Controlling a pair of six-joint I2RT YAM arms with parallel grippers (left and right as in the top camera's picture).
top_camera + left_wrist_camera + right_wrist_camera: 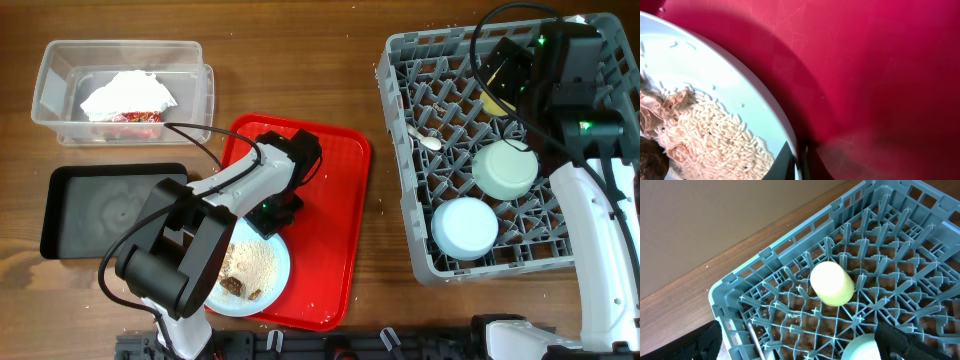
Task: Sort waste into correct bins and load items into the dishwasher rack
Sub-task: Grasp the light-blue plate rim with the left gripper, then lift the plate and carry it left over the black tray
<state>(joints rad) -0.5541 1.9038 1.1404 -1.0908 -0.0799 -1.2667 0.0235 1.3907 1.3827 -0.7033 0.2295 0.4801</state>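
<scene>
The food-scrap step is under way, by the look of it. The left gripper (800,167) is pinching the plate (700,65) rim on the red tray (880,75), lower centre, fingers nearly closed. The next move is probably lifting it level and tipping the rice (705,135) into the black tray (100,210). The right gripper (802,345) is hanging wide open and empty over the rack (740,287).

Plate (281,274) on serving tray (340,205), centre; tub (50,95) behind shallow tray (100,212), left; rack (396,170) right, bowls (505,168) (465,227) inside.

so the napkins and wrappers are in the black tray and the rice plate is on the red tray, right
Not quite: the napkins and wrappers lie in the clear tub, not the black tray; the overhead view shows it. The rice plate is on the red tray.
</scene>
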